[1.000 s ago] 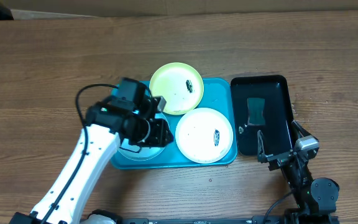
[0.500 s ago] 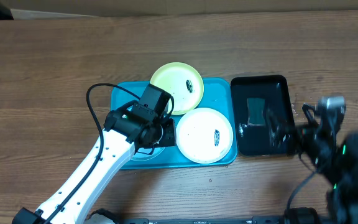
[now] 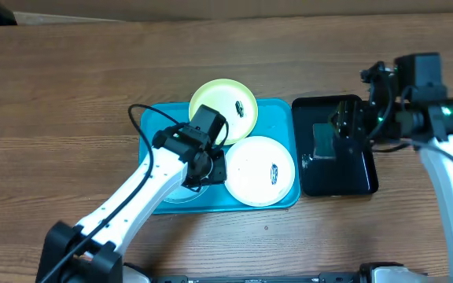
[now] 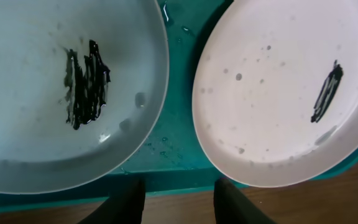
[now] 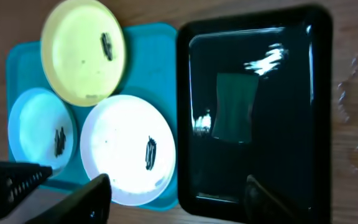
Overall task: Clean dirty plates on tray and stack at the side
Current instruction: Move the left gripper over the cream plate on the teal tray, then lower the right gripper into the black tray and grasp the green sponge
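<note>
1. L claw (image 4: 179, 200): released, jaws apart w/ nothing btwn them. It hangs above the tray (image 3: 278, 118) at its robot-side rim, over the strip btwn two plates. L arm (image 3: 124, 204) reaches in across the tray's robot-side corner farthest from the black tray (image 3: 352, 177).
2. R claw (image 5: 176, 205): also released, jaws wide, nothing held. It's off the tray, above the black tray.
3. Light blue plate (image 4: 36, 137): flat in the tray, robot-side corner farthest from the black tray. Black scribbled smear (image 4: 86, 84) near its centre, water drops round it. In the overhead view it's mostly hidden under L arm.
4. White plate (image 3: 250, 177): flat in the tray, robot-side corner closest to the black tray. Short black mark (image 3: 274, 171) off-centre, grey specks/drops across it. It sits apart from the blue one, w/ wet tray floor showing btwn.
5. Lime-green plate (image 3: 225, 96): at the tray's far edge, approx mid-length, overhanging the far rim so part sits past the tray. Dark mark (image 3: 238, 108) on it. Its edge comes right up to the white plate; touching or not, can't tell.
6. Black tray: glossy, just beside the tray's short end, long sides parallel. Dark green pad (image 3: 322, 140) lies flat inside.
7. Table (image 3: 69, 71): wood-grain, under everything.
</note>
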`<action>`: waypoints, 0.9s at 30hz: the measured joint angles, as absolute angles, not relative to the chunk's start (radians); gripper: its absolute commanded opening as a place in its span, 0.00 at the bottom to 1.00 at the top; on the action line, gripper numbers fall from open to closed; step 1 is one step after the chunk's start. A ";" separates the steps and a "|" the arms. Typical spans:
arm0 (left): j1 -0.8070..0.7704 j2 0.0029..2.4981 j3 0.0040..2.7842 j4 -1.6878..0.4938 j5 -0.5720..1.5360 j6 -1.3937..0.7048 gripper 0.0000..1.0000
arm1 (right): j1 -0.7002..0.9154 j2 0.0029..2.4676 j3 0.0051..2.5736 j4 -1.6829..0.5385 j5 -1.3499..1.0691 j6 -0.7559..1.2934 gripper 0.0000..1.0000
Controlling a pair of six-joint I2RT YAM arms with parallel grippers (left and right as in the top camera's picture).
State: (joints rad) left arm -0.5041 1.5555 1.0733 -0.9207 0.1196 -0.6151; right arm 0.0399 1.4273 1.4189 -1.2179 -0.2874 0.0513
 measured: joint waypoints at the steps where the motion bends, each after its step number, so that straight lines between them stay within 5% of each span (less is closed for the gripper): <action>1: -0.505 1.568 1.073 -0.915 0.120 -0.616 0.39 | 0.040 1.451 1.419 -1.215 -0.287 0.049 0.57; 11: -0.505 1.645 1.073 -0.881 0.120 -0.616 0.40 | 0.074 1.658 1.414 -1.168 -0.114 0.144 0.68; 27: -0.505 1.646 1.073 -0.842 0.123 -0.620 0.45 | 0.120 1.877 1.391 -1.071 -0.059 0.156 0.67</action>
State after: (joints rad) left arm -0.5045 1.6463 1.0729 -0.8417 0.1226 -0.6197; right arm 0.1196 1.8771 1.3911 -1.0710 -0.0593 0.1558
